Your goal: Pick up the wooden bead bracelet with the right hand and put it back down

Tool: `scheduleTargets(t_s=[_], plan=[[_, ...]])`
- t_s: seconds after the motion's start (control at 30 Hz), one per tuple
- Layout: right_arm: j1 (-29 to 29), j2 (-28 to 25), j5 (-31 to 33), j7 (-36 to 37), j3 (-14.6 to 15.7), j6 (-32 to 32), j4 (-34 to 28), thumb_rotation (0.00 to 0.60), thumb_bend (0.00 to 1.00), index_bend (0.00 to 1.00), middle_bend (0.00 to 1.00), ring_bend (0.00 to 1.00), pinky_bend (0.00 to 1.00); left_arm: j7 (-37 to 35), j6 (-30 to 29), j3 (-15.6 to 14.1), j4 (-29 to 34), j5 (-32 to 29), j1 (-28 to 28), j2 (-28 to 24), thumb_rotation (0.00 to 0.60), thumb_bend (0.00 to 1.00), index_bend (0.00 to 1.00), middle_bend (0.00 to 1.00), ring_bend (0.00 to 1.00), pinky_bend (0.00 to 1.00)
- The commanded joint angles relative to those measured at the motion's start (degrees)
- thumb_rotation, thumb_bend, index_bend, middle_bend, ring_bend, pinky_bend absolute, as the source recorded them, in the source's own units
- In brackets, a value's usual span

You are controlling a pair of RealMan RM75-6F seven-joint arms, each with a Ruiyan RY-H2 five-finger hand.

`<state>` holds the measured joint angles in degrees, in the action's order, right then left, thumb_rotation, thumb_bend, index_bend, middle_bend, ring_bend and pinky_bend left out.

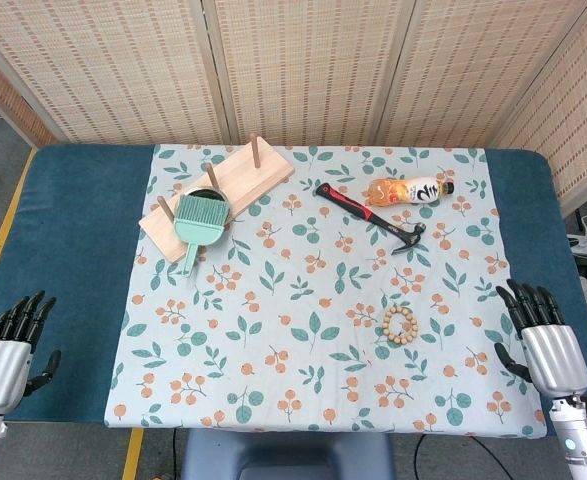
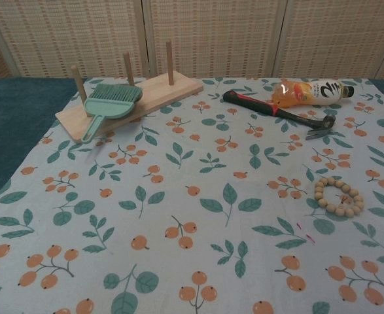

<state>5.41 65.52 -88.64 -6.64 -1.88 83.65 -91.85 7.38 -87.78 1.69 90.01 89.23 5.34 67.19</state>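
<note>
The ring-shaped wooden bead bracelet of pale round beads [image 1: 401,326] [image 2: 338,196] lies flat on the leaf-and-berry printed tablecloth [image 1: 303,350] [image 2: 198,216], in the near right part of the cloth, touched by neither hand. The right hand, silver-backed with black fingers [image 1: 541,338], is held above the near right edge of the table, to the right of the bracelet and apart from it, its fingers apart and extended toward the far side, holding nothing. The left hand of the same build [image 1: 13,345] is held at the near left edge above the dark blue table cover [image 1: 73,230] [image 2: 8,124], well apart from the bracelet, its fingers likewise spread and empty. Both hands appear in the head view only. Farther from the bracelet, toward the far side, lies a claw hammer with a black-and-red handle [image 1: 368,217] [image 2: 280,114], its metal head pointing right. Just beyond it lies a plastic bottle of orange drink with a white label [image 1: 408,190] [image 2: 309,92], on its side. At the far left sits a pale wooden board with three upright pegs [image 1: 223,190] [image 2: 129,98]; a mint-green hand brush [image 1: 199,226] [image 2: 110,102] rests on it, its handle pointing toward the near side. A woven reed screen [image 1: 303,60] [image 2: 205,33] stands behind the table.
</note>
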Motion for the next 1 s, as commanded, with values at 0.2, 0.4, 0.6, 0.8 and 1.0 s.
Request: scheduleTargets(t_s=[0.2, 0.4, 0.6, 0.8, 1.0], plan=[[2.8, 1.2, -2.9, -3.0, 2.1, -5.2, 1.6, 0.6, 0.25, 0.0, 0.0, 0.0, 0.0, -0.5, 0.6, -0.2, 1.0, -0.3, 0.0, -0.7, 0.6, 0.43, 0.0, 0.0, 0.0, 0.16], [8.7, 2.2, -5.8, -10.2, 3.4, -15.0, 2.0, 0.6, 0.25, 0.06, 0.07, 0.0, 0.0, -1.4, 0.8, -0.1, 0.9, 0.1, 0.3, -0.8, 0.6, 0.43, 0.0, 0.0, 0.0, 0.16], [14.0, 5.8, -3.2, -14.8, 2.4, -24.1, 3.6, 0.6, 0.25, 0.21, 0.18, 0.0, 0.0, -1.5, 1.0, -0.5, 1.3, 0.5, 0.3, -1.1, 0.6, 0.43, 0.0, 0.0, 0.0, 0.16], [16.7, 9.8, -2.2, -16.7, 2.3, -27.4, 7.0, 0.6, 0.25, 0.31, 0.25, 0.0, 0.0, -2.3, 1.2, -0.4, 1.4, -0.4, 0.1, -1.7, 0.6, 0.43, 0.0, 0.0, 0.0, 0.16], [18.0, 12.3, -0.1, -17.5, 1.9, -28.9, 9.5, 0.6, 0.25, 0.36, 0.29, 0.0, 0.0, -2.7, 0.9, -0.4, 1.6, -0.5, -0.2, -2.1, 0.6, 0.43, 0.0, 0.0, 0.0, 0.16]])
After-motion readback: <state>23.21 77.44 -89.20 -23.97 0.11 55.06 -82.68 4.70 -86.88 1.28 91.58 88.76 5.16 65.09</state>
